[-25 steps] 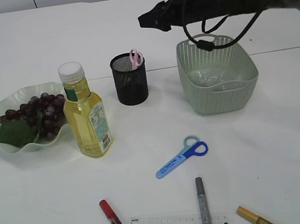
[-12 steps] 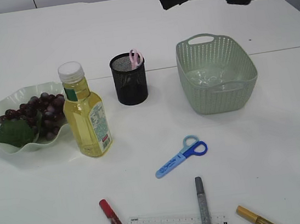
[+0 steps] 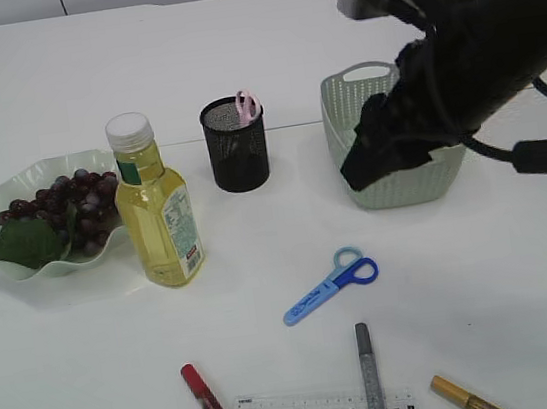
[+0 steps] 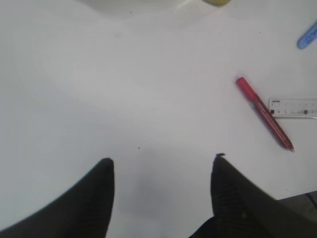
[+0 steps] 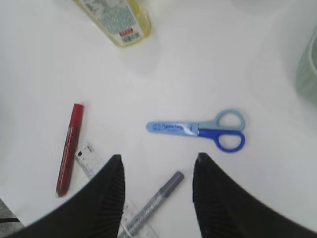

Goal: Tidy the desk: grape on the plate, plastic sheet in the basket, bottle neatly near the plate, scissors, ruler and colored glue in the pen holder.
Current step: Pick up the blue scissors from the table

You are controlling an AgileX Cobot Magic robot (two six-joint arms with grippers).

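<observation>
Two grippers show parted, empty jaws. The right gripper [image 5: 157,191] points towards the blue scissors [image 5: 200,129], whose sheath bears print too small to read; in the outside view its arm covers part of the basket [image 3: 392,184]. The left gripper [image 4: 162,191] hovers over bare table [image 4: 124,89], near the red pen [image 4: 264,113] and the ruler [image 4: 293,107], whose scale marks are unreadable. The grey pen [image 3: 368,373] crosses the ruler, a gold pen [image 3: 469,399] beside it. The bottle [image 3: 155,205], its label unreadable, stands just beside the plate [image 3: 10,194] of grapes [image 3: 71,196]. Pink scissors [image 3: 246,106] sit in the holder [image 3: 236,145].
</observation>
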